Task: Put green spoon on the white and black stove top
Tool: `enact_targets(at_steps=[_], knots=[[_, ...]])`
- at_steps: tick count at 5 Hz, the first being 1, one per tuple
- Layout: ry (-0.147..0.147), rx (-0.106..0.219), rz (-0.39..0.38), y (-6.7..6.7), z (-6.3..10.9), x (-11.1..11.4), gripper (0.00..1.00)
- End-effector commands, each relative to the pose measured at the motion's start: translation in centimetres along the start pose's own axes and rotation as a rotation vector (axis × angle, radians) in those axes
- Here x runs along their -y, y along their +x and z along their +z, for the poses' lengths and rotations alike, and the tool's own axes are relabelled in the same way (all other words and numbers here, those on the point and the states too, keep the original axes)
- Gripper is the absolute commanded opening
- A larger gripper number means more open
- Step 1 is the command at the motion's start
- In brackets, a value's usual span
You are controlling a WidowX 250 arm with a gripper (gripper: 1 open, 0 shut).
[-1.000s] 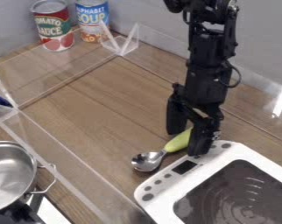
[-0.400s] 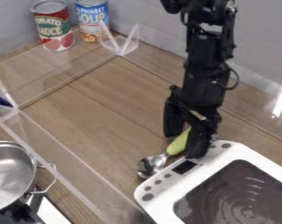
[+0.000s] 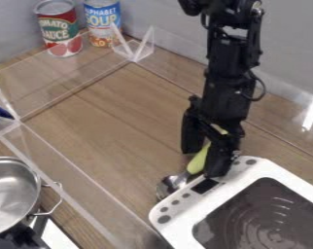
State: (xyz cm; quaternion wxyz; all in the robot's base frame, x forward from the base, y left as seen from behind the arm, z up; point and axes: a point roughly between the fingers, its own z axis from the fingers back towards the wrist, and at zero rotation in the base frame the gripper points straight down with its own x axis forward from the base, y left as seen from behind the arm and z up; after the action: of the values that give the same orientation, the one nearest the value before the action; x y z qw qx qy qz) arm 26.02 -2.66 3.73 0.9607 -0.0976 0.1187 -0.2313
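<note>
Presently, the wooden table [image 3: 107,107] carries the white and black stove [image 3: 269,219] at its near right corner, with the button strip along the side facing the spoon. The black gripper [image 3: 206,157] is low beside that edge, its fingers apart around the spoon's handle; no firm clamp is evident. The steel pot [image 3: 13,195] sits at the left edge of the view, away from the work, and the soup cans stand at the far left corner.

The green spoon [image 3: 198,161] lies on the table just beside the stove, handle between the fingers, silver bowl toward the button strip. Change noted: the bowl has swung in against the stove's edge from its earlier, more open position, and less of it shows. Whether it touches cannot be told.

Assessment: the task is at the grasping stage. The fingers should close on the handle and lift; further pushing could wedge the bowl against the rim.
</note>
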Motion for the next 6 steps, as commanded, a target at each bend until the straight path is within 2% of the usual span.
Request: enact_targets(at_steps=[1,6], knots=[[0.027,0.056,-0.041,-0.4,1.6,-0.2,1.0],[0.024,0.062,-0.117,0.1,2.1,-1.3,1.0]])
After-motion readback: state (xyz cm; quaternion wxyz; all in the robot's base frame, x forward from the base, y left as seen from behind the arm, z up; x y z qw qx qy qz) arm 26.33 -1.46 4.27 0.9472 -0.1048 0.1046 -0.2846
